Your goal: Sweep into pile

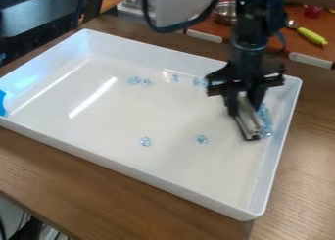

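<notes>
Foremost, one wooden desk (98, 195), brown, which bore one white tray (163, 111), rectangular, high-walled, set at a slant. Item, nearer the front of the tray floor: two loose clear-blue pieces (146, 142), lying well apart from each other and from the rest. Item, toward the right-hand wall: one metal bar (247, 121), ribbed lengthwise, dark at its near end, its low end down at the tray floor. Item, above it: one black gripper (246, 106), clenched on the bar, which was tilted between the fingers. Item, just beside the bar, between it and the right-hand wall: one cluster of blue pieces (266, 118), partly screened, count uncertain; it was judged the beginnings of the pile. Item, farther back, before the rear wall: a scattered row of blue pieces (134, 81), some paired, one on its own, the rightmost close by the gripper. Step in hand, by judgement: gathering, part done. Next move called for, by judgement: the bar lifted clear of the cluster, set down beyond the stragglers, front or rear, and drawn flat toward the right-hand wall, without dragging gathered pieces back out. Lastly, behind the tray: one metal bowl (224, 12) on a reddish surface.
</notes>
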`<move>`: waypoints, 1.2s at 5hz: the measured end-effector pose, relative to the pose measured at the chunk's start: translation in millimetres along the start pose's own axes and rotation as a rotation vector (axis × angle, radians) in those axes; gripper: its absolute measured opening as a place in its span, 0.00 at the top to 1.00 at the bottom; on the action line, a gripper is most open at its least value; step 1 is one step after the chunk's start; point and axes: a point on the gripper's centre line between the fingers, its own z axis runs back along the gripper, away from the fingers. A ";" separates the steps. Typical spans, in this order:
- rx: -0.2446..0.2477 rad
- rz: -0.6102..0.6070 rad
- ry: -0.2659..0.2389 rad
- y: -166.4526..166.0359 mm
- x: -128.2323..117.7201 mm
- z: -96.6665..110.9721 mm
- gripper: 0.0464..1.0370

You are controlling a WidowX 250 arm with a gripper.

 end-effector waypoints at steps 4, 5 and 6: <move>-0.089 0.013 -0.033 97.2 35.7 107.3 0.66; -0.036 -0.014 -0.056 149.2 28.6 101.2 0.66; 0.002 -0.028 -0.063 181.9 23.6 80.3 0.66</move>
